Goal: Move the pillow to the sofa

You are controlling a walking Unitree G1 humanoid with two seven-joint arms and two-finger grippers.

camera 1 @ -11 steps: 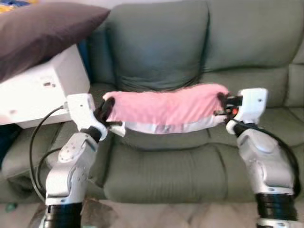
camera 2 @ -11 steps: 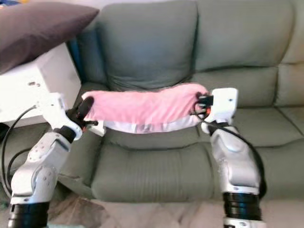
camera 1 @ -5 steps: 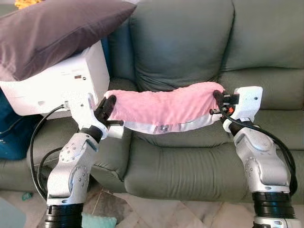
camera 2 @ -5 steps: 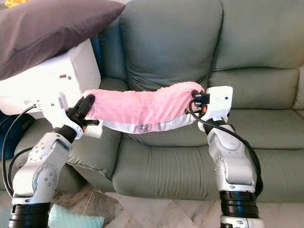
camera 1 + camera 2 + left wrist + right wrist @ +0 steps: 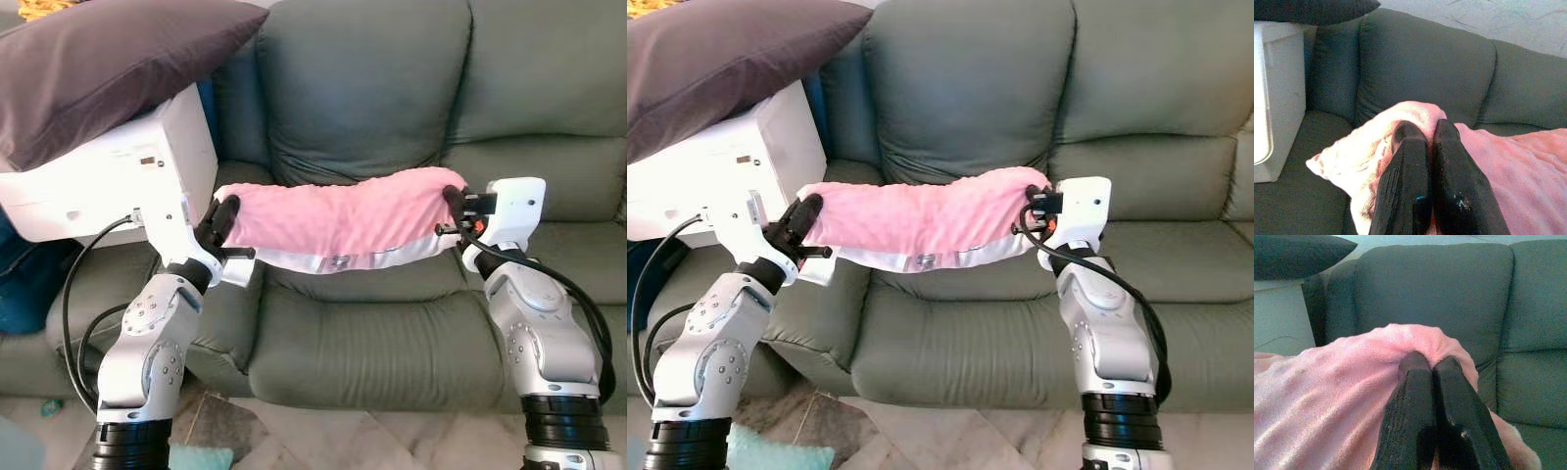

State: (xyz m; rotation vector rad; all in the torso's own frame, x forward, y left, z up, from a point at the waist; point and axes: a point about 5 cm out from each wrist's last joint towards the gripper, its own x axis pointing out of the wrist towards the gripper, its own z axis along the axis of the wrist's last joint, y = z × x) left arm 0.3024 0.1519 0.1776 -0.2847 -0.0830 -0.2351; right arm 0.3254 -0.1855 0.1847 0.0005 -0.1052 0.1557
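Both grippers, left (image 5: 223, 217) and right (image 5: 454, 203), pinch their fingers closed on opposite ends of the pink pillow (image 5: 338, 217), holding it above the green sofa (image 5: 392, 343).

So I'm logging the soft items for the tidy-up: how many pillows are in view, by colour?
Pink fleece pillow, held between left gripper and right gripper: 1
Dark purple-grey pillow on the white box: 1
Total: 2
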